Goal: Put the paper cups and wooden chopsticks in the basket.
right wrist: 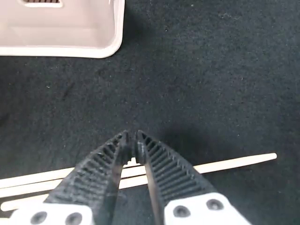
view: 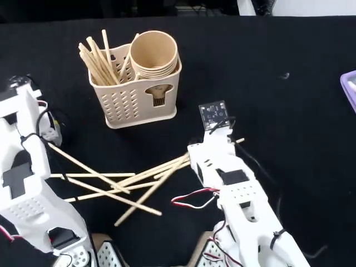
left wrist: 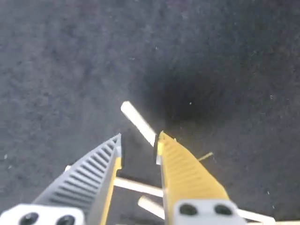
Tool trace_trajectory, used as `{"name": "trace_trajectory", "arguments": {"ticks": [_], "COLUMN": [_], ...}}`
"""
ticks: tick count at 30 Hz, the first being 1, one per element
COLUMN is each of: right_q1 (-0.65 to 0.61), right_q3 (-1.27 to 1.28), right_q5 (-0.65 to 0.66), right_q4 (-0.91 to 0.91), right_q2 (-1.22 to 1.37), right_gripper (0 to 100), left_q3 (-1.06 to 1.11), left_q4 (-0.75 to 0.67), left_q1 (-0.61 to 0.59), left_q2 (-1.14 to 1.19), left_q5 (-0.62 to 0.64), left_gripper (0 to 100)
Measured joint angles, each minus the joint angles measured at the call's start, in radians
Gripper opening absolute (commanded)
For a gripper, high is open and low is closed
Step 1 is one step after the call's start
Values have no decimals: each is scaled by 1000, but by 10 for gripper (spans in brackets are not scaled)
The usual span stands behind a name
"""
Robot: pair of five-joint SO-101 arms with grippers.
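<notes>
The table (view: 289, 111) is covered edge to edge with a matte black, slightly fuzzy cloth.

The left arm (view: 25, 183) and right arm (view: 239, 194), white plastic with exposed red and black wiring, rise from the near edge. One stands toward each near corner.

The basket (view: 136, 100) stands upright toward the far edge, left of centre. It is beige plastic, rectangular with rounded corners and perforated walls.

A nested stack of tan paper cups (view: 154, 53) fills its right compartment. The upright chopsticks (view: 97, 58) lean in its left compartment.

The loose chopsticks (view: 128, 183), thin pale wood, lie crossed on the cloth between the arms, toward the near edge.

A purple tray (view: 349, 86) corner shows at the right edge.

The left gripper (left wrist: 139, 139) has ribbed grey and yellow jaws set apart. One stick end lies between them, against the yellow tip.

The right gripper (right wrist: 131, 137) has ribbed black jaws with the tips nearly together. It sits low over several sticks, and it holds none.
</notes>
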Motion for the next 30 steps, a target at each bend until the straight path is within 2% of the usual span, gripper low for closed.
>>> {"name": "trace_trajectory", "arguments": {"ticks": [5, 11, 16, 21, 26, 30], "right_q1": [0, 0, 0, 0, 0, 0], "right_q3": [0, 0, 0, 0, 0, 0], "right_q5": [0, 0, 0, 0, 0, 0], "right_q4": [0, 0, 0, 0, 0, 0], "right_q2": [0, 0, 0, 0, 0, 0], "right_gripper": [29, 29, 29, 29, 29, 29], "left_q3": [-94, -107, -57, 149, 365, 517], "left_q4": [164, 307, 330, 330, 187, -6], "left_q1": [5, 40, 38, 60, 132, 206], "left_q2": [0, 0, -81, -258, -385, -422], "left_q5": [-147, -454, -666, -839, -841, -698], "left_gripper": [135, 135, 156, 195, 219, 241]}}
